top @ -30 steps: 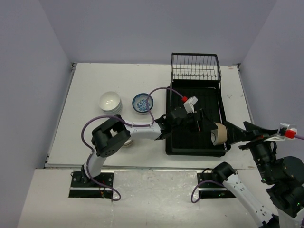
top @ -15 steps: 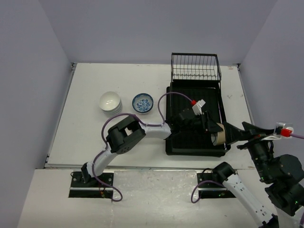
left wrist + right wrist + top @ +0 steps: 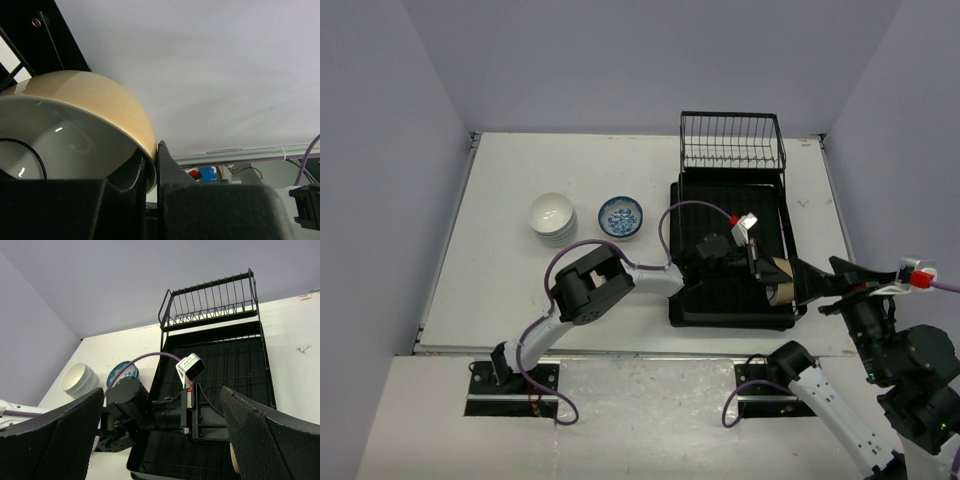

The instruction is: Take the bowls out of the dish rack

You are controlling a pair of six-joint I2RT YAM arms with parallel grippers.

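Observation:
A tan bowl [image 3: 780,281] lies on its side at the near right corner of the black dish rack [image 3: 730,195]. My left gripper [image 3: 763,270] reaches across the rack and is shut on it. In the left wrist view the bowl [image 3: 90,95] has a pale grey inside, and its rim is pinched between the fingers [image 3: 167,170] of my left gripper [image 3: 153,167]. My right gripper [image 3: 812,285] hovers open just right of the bowl. In the right wrist view my right gripper [image 3: 161,396] stands wide open, and only a sliver of the tan bowl [image 3: 233,460] shows.
A stack of white bowls [image 3: 552,215] and a blue-and-white bowl [image 3: 620,215] stand on the table left of the rack. They also show in the right wrist view as white bowls [image 3: 79,380] and blue bowl [image 3: 122,371]. The wire basket [image 3: 732,142] stands at the rack's far end.
My left gripper has edged closer to the tan bowl and shut on its rim. The right gripper has stayed open and barely moved.

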